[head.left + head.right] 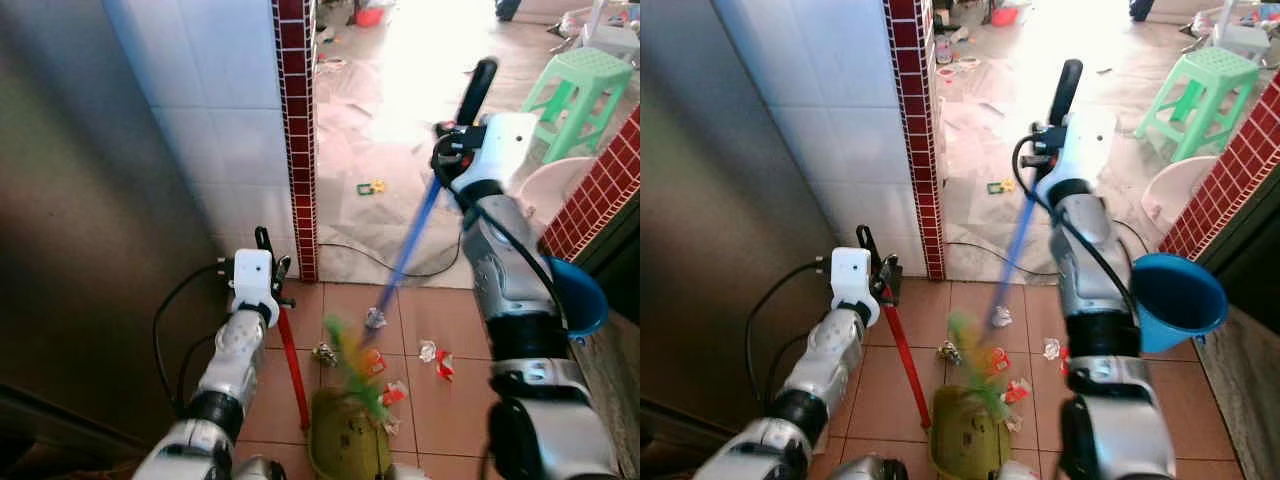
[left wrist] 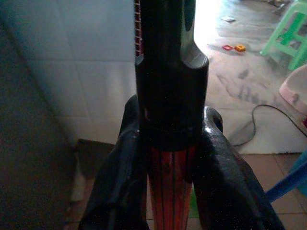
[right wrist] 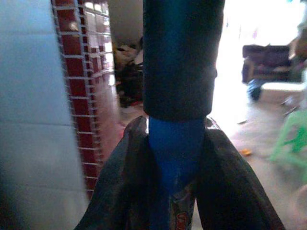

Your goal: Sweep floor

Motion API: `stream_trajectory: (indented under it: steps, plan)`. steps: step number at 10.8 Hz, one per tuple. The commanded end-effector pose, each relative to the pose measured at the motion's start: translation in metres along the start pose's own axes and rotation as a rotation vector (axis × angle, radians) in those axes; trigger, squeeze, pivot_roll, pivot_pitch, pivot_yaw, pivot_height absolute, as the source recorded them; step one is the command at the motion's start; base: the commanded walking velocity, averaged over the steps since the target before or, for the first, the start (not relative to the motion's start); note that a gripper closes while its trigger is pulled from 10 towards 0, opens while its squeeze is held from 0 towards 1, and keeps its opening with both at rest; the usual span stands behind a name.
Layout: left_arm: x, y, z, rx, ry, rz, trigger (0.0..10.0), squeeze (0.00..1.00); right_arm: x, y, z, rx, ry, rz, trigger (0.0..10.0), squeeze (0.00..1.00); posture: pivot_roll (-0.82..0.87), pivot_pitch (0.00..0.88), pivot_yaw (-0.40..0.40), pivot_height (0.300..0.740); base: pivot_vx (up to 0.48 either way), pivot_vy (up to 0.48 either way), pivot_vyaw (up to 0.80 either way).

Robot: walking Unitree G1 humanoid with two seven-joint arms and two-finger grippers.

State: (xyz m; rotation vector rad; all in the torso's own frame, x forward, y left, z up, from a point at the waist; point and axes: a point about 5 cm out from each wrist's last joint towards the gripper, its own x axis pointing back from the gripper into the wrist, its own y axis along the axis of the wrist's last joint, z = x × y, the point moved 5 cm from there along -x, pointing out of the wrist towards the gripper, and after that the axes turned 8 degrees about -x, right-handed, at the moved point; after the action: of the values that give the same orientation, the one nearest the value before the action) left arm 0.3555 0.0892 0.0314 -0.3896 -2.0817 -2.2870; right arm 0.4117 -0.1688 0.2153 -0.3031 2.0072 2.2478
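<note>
Fingers (image 3: 120, 187) clamp the blue broom handle (image 3: 176, 148), left fingers (image 2: 120, 177) the red dustpan handle (image 2: 171, 189); eye views show litter (image 1: 438, 360).

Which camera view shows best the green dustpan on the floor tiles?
The right eye view shows the dustpan best: its green pan lies on the tiles below the left gripper, joined to the red handle that gripper holds. The left eye view shows the same, nearer the picture's bottom edge. The left wrist view shows the red handle up close.

Tile floor (image 1: 440, 410): scattered wrappers (image 1: 437, 360), cable (image 1: 400, 272), green stool (image 1: 578, 85).
</note>
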Motion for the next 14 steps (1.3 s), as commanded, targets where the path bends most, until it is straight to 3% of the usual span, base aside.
stream_trajectory:
  steps: [1,3,5,6,7,8,9,10,11,13,14]
  plan:
    - [0.001,-0.002,0.009,-0.077,0.013,0.011,10.0,0.00,0.004,0.009,0.000,0.075,-0.001,-0.054,10.0,0.00,-0.14,0.000,0.066,0.740,0.000,0.000,0.00]
    - [0.004,-0.013,0.010,-0.105,-0.004,0.070,10.0,0.00,0.017,-0.013,-0.004,0.153,-0.006,-0.019,10.0,0.00,-0.15,0.000,0.069,0.740,0.000,0.000,0.00]
    - [0.011,-0.030,0.006,-0.206,-0.060,0.152,10.0,0.00,0.028,-0.044,-0.001,0.153,-0.003,0.062,10.0,0.00,-0.15,0.000,0.074,0.740,0.000,0.000,0.00]
    - [0.012,-0.031,0.007,-0.228,-0.072,0.162,10.0,0.00,0.032,-0.055,0.002,0.132,0.001,0.101,10.0,0.00,-0.15,0.000,0.075,0.740,0.000,0.000,0.00]
    - [0.016,-0.043,0.010,-0.327,-0.086,0.221,10.0,0.00,0.040,-0.076,0.012,0.063,0.017,0.178,10.0,0.00,-0.14,0.000,0.076,0.740,0.000,0.000,0.00]
    - [0.018,-0.051,0.013,-0.353,-0.079,0.256,10.0,0.00,0.042,-0.087,0.015,-0.016,-0.001,0.226,10.0,0.00,-0.14,0.000,0.076,0.740,0.000,0.000,0.00]
    - [0.020,-0.055,0.018,-0.322,-0.049,0.276,10.0,0.00,0.042,-0.092,0.019,-0.091,-0.013,0.251,10.0,0.00,-0.14,0.000,0.077,0.740,0.000,0.000,0.00]
    - [0.021,-0.058,0.022,-0.268,-0.007,0.289,10.0,0.00,0.037,-0.085,0.027,-0.204,-0.008,0.256,10.0,0.00,-0.14,0.000,0.076,0.740,0.000,0.000,0.00]
    - [0.020,-0.058,0.024,-0.226,0.019,0.292,10.0,0.00,0.029,-0.071,0.034,-0.244,0.029,0.231,10.0,0.00,-0.14,0.000,0.078,0.740,0.000,0.000,0.00]
    - [0.012,-0.039,0.024,-0.118,0.061,0.204,10.0,0.00,0.013,-0.036,0.045,-0.287,0.110,0.151,10.0,0.00,-0.14,0.000,0.077,0.740,0.000,0.000,0.00]
    - [0.007,-0.025,0.026,-0.096,0.075,0.149,10.0,0.00,0.007,-0.015,0.048,-0.256,0.154,0.084,10.0,0.00,-0.14,0.000,0.077,0.740,0.000,0.000,0.00]
